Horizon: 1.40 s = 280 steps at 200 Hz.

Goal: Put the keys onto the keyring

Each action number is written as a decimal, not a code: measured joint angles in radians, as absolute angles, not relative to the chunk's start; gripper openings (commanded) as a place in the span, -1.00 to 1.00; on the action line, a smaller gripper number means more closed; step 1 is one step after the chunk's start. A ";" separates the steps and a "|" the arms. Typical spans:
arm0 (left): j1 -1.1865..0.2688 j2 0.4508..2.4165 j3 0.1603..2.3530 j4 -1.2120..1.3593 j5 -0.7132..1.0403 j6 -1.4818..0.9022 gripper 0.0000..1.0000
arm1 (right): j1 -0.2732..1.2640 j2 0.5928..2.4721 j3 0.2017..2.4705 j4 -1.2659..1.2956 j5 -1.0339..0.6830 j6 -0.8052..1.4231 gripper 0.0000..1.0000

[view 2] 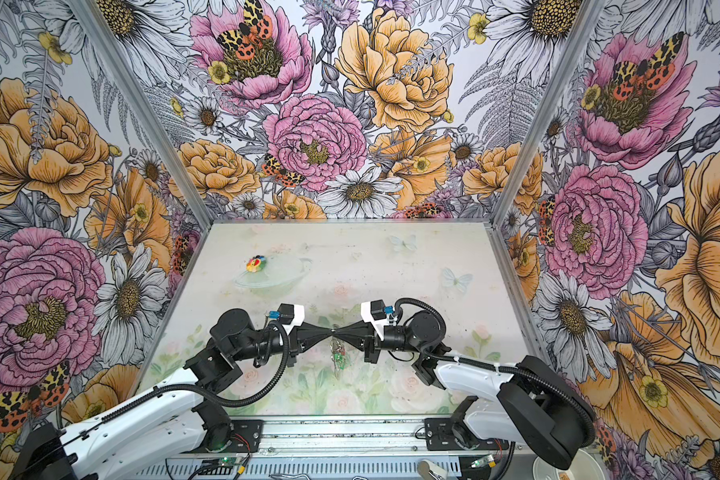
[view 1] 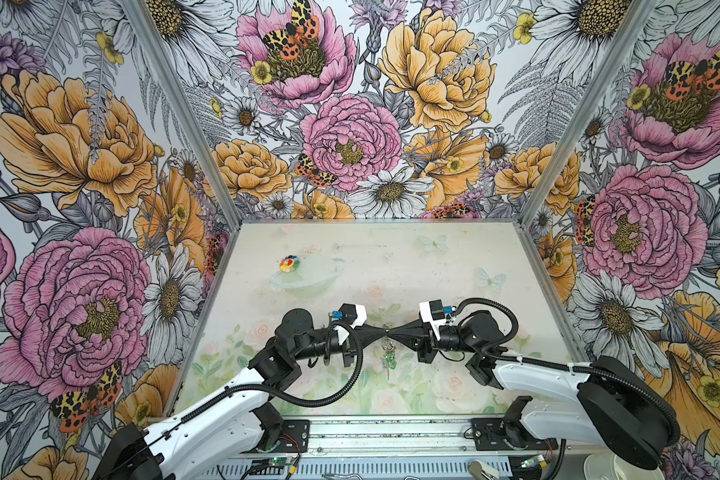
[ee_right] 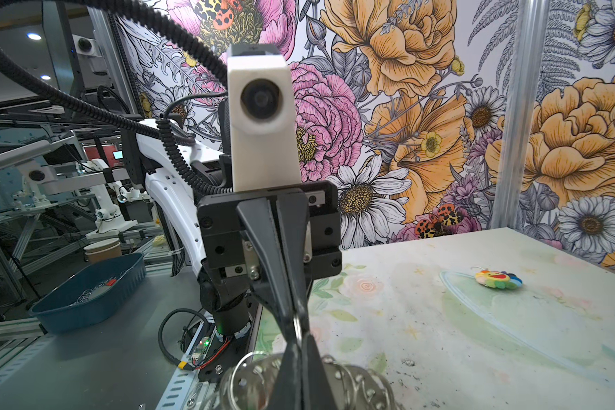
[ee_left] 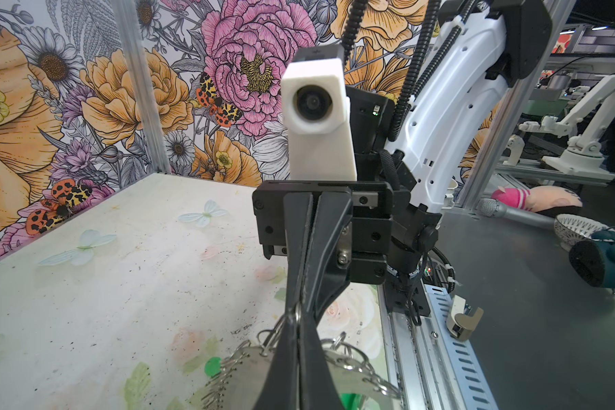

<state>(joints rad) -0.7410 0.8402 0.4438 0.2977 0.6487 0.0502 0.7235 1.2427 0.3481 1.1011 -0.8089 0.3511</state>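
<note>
Top views both show the two arms reaching in from the bottom corners of the frame and meeting tip to tip in the lower middle, above the table [view 1: 433,266]. The left gripper [view 1: 382,332] comes in from the left side and the right gripper [view 1: 393,332] from the right. Their black tips touch at one spot.

Both grippers are squeezed tight, with no gap between the fingers. Each one pinches the keyring [view 1: 387,344] by a thin wire loop on its edge. The keyring hangs down from that spot, just under the tips. It is off the table.

The keys [view 1: 390,362] hang below the keyring, and their green heads show bright against the pale flowers painted on the table. In the top views they are too small to tell how they are joined on.

In the left wrist view the grey keyring [ee_left: 242,369] sits right by the closed black fingers, with silver loops all around its edge. A bit of green key [ee_left: 212,366] peeks out beside it. The right wrist view shows the same silver loops [ee_right: 249,380] close to the closed fingers.

A round toy [view 1: 287,263] in many colours lies on the table, left of the middle of the frame and higher up. It is well apart from the grippers.
</note>
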 measured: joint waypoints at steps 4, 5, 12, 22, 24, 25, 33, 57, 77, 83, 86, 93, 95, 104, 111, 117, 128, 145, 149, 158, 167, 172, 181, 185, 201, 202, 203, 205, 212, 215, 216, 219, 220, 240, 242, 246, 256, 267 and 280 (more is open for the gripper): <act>-0.741 0.840 0.444 0.298 0.649 0.050 -1.00 | 0.723 1.242 0.348 1.101 -0.809 0.351 -1.00; -0.741 0.840 0.444 0.298 0.649 0.050 -1.00 | 0.723 1.242 0.348 1.101 -0.809 0.351 -1.00; -0.741 0.840 0.444 0.300 0.649 0.050 -1.00 | 0.723 1.241 0.348 1.101 -0.809 0.351 -1.00; -0.741 0.843 0.444 0.304 0.649 0.050 -1.00 | 0.723 1.238 0.348 1.098 -0.809 0.348 -1.00; -0.741 0.843 0.444 0.305 0.649 0.050 -1.00 | 0.723 1.237 0.348 1.097 -0.809 0.348 -1.00; -0.741 0.844 0.444 0.305 0.649 0.050 -1.00 | 0.723 1.237 0.348 1.097 -0.809 0.348 -1.00; -0.741 0.847 0.445 0.304 0.648 0.050 -1.00 | 0.721 1.233 0.348 1.088 -0.809 0.344 -0.88; -0.757 0.856 0.463 0.250 0.611 0.054 -1.00 | 0.691 1.187 0.348 1.004 -0.808 0.304 -0.49; -0.785 0.876 0.517 0.140 0.546 0.075 -1.00 | 0.662 1.074 0.351 0.849 -0.783 0.211 -0.38; -0.796 0.885 0.541 0.103 0.525 0.083 -1.00 | 0.656 1.038 0.353 0.794 -0.770 0.178 -0.37; -0.801 0.889 0.553 0.084 0.516 0.086 -1.00 | 0.656 1.018 0.356 0.760 -0.763 0.159 -0.37; -0.815 0.901 0.588 0.037 0.490 0.097 -1.00 | 0.654 0.981 0.361 0.696 -0.745 0.118 -0.37; -0.819 0.905 0.598 0.024 0.483 0.102 -1.00 | 0.654 0.970 0.363 0.679 -0.743 0.106 -0.37; -0.832 0.923 0.646 -0.035 0.456 0.114 -1.00 | 0.654 0.937 0.367 0.617 -0.725 0.066 -0.39; -0.842 0.940 0.688 -0.084 0.436 0.124 -1.00 | 0.654 0.922 0.370 0.578 -0.719 0.039 -0.41; -0.849 0.959 0.726 -0.127 0.419 0.135 -1.00 | 0.654 0.917 0.373 0.552 -0.717 0.022 -0.43; -0.858 0.994 0.795 -0.204 0.391 0.150 -1.00 | 0.654 0.920 0.379 0.506 -0.712 -0.002 -0.46; -0.873 1.057 0.898 -0.341 0.358 0.176 -1.00 | 0.654 0.927 0.395 0.456 -0.711 -0.028 -0.50; -0.875 1.073 0.920 -0.369 0.351 0.182 -1.00 | 0.654 0.928 0.397 0.449 -0.711 -0.031 -0.51; -0.878 1.100 0.964 -0.427 0.342 0.193 -1.00 | 0.654 0.929 0.398 0.434 -0.711 -0.040 -0.52; -0.880 1.122 0.997 -0.480 0.332 0.207 -1.00 | 0.654 0.929 0.398 0.420 -0.711 -0.044 -0.52; -0.880 1.131 1.011 -0.508 0.329 0.214 -1.00 | 0.654 0.929 0.398 0.416 -0.711 -0.045 -0.53; -0.880 1.143 1.034 -0.553 0.325 0.225 -1.00 | 0.654 0.929 0.398 0.413 -0.711 -0.046 -0.55; -0.880 1.147 1.042 -0.571 0.324 0.230 -1.00 | 0.654 0.929 0.398 0.414 -0.712 -0.046 -0.55; -0.881 1.156 1.058 -0.622 0.325 0.246 -1.00 | 0.654 0.931 0.398 0.414 -0.715 -0.045 -0.57; -0.881 1.156 1.059 -0.626 0.325 0.247 -1.00 | 0.654 0.932 0.398 0.414 -0.715 -0.045 -0.58; -0.881 1.157 1.059 -0.628 0.325 0.247 -1.00 | 0.654 0.932 0.398 0.414 -0.716 -0.045 -0.58; -0.882 1.157 1.061 -0.634 0.325 0.249 -1.00 | 0.654 0.932 0.398 0.414 -0.717 -0.045 -0.58; -0.882 1.159 1.063 -0.650 0.325 0.255 -1.00 | 0.654 0.936 0.398 0.415 -0.720 -0.043 -0.58; -0.882 1.159 1.063 -0.656 0.325 0.258 -1.00 | 0.654 0.938 0.398 0.416 -0.723 -0.043 -0.59; -0.882 1.159 1.064 -0.658 0.326 0.260 -1.00 | 0.654 0.939 0.398 0.416 -0.724 -0.043 -0.59; -0.883 1.160 1.064 -0.664 0.326 0.262 -1.00 | 0.654 0.941 0.398 0.416 -0.727 -0.043 -0.59; -0.883 1.160 1.064 -0.665 0.326 0.262 -1.00 | 0.654 0.942 0.398 0.416 -0.727 -0.043 -0.59; -0.890 1.164 1.066 -0.696 0.330 0.274 -1.00 | 0.654 0.958 0.398 0.420 -0.745 -0.035 -0.63; -0.891 1.164 1.066 -0.698 0.330 0.275 -1.00 | 0.654 0.960 0.398 0.420 -0.747 -0.035 -0.64; -0.893 1.165 1.066 -0.702 0.332 0.278 -1.00 | 0.654 0.964 0.398 0.422 -0.752 -0.033 -0.65; -0.895 1.167 1.066 -0.709 0.337 0.282 -1.00 | 0.655 0.973 0.398 0.426 -0.762 -0.027 -0.67; -0.897 1.168 1.066 -0.715 0.342 0.289 -1.00 | 0.658 0.985 0.399 0.430 -0.773 -0.022 -0.69; -0.901 1.170 1.066 -0.717 0.348 0.292 -1.00 | 0.663 1.000 0.405 0.430 -0.785 -0.017 -0.72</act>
<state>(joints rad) -0.9012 1.1702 1.0660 -0.7170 0.3477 0.2920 0.6628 0.9997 0.4053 0.4305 -0.7853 -0.0166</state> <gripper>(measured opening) 0.050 0.152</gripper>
